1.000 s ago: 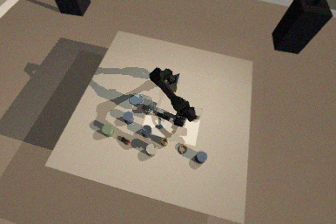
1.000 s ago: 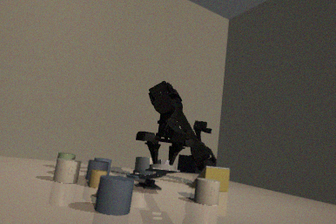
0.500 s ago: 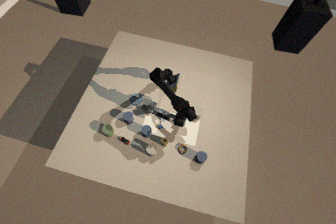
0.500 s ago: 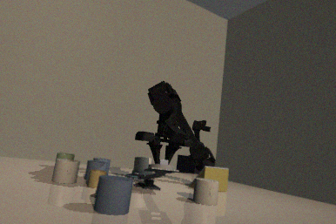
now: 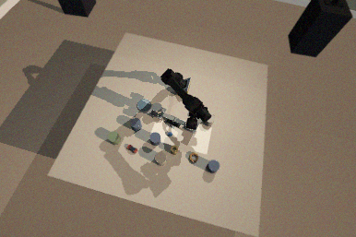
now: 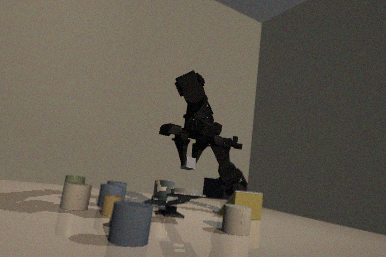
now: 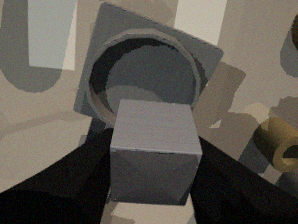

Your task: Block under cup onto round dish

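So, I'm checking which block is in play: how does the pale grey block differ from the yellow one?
The grey block is pale grey; the yellow block is yellow. The grey block hangs in the air, clamped in the hand; the yellow block rests on the table, with nothing gripping it. Both are box-shaped.
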Controlling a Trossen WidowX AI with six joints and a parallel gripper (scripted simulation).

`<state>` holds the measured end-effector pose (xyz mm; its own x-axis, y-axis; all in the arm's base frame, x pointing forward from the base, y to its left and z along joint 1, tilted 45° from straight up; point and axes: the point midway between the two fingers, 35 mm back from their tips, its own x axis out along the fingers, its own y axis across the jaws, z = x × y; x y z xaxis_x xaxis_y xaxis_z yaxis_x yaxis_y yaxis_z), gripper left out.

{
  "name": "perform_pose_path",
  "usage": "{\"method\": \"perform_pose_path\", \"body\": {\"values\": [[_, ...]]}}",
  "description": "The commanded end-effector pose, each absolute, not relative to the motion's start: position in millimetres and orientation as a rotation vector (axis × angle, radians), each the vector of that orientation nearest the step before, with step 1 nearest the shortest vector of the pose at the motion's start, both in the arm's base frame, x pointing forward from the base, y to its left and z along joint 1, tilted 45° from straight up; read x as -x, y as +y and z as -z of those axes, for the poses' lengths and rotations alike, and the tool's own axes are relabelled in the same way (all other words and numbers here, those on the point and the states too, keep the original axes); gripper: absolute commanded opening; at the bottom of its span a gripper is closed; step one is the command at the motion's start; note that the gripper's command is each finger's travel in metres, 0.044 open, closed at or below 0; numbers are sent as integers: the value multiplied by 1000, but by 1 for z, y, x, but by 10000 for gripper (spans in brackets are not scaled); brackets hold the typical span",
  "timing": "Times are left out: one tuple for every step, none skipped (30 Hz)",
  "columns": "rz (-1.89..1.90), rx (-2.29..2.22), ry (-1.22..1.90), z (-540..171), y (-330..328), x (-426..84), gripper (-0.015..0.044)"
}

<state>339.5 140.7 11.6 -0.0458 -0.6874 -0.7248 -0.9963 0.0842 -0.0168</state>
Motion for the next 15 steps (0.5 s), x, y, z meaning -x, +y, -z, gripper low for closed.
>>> {"method": "perform_pose_path", "body": {"values": [[-707,1670,1774,-26,155,-339,0],[-709,1672,1773,-28,157,-339,0],[-710,1672,1772,-29,157,-339,0],[-710,1672,1772,-29,157,-339,0],[-711,1672,1772,-30,156,-339,0],[-713,1669,1771,-33,152,-341,0],[-717,1665,1769,-38,146,-343,0],[-722,1661,1766,-44,137,-345,0],[-726,1657,1763,-50,129,-347,0],[-730,1653,1761,-56,121,-349,0],[-733,1649,1758,-62,112,-350,0],[-736,1645,1756,-67,104,-351,0],[-738,1642,1754,-73,95,-352,0],[-740,1639,1751,-79,87,-353,0],[-741,1636,1749,-84,78,-353,0]]}}
